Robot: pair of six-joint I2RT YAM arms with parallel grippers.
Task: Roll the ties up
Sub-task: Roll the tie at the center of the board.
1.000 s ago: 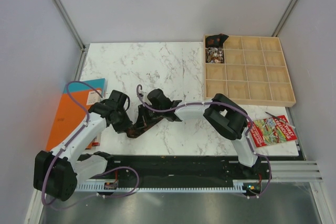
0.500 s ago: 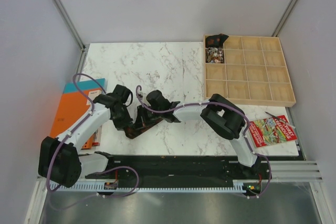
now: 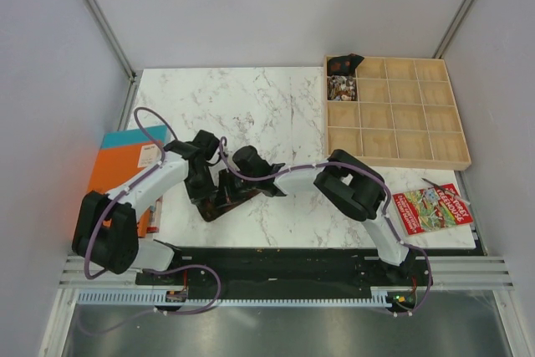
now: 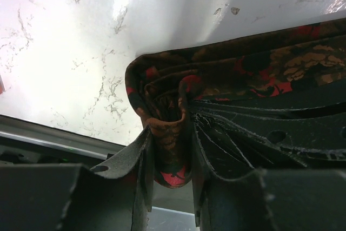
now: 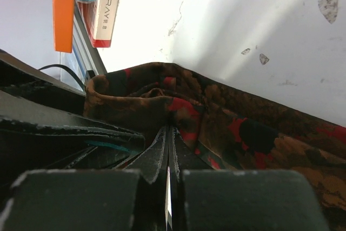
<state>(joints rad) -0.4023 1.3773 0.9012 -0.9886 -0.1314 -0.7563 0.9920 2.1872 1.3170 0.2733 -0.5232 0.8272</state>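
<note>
Bench point(image 3: 276, 106): white marble slab, fills the mid of the top view.
Tray point(image 3: 393, 114): wooden, w/ a grid of compartments, upper right of the top view, on the bench's right part.
Book point(image 3: 113, 173): orange w/ teal strip, left edge of the top view, on the slab.
Booklet point(image 3: 435, 209): red cover, lower right, just below the tray.
Tie point(image 3: 224, 206): dark brown w/ red and tan pattern, bunched on the bench, lower centre-left of the top view, between both arms' tips. Left wrist view shows the tie point(image 4: 216, 74) folded over on itself, loop end at frame centre-left.
L end effector point(image 4: 172, 133): partly closed, fingers clamped on a hanging fold of the tie, one each side.
R end effector point(image 5: 167, 131): fully closed, fingers pressed flat together, tips against the tie point(image 5: 243, 128); can't tell if any cloth is caught.
Bundles point(image 3: 341, 75): two small ones in the tray's two upper-left compartments, one dark, one pale; too small to ID.
</note>
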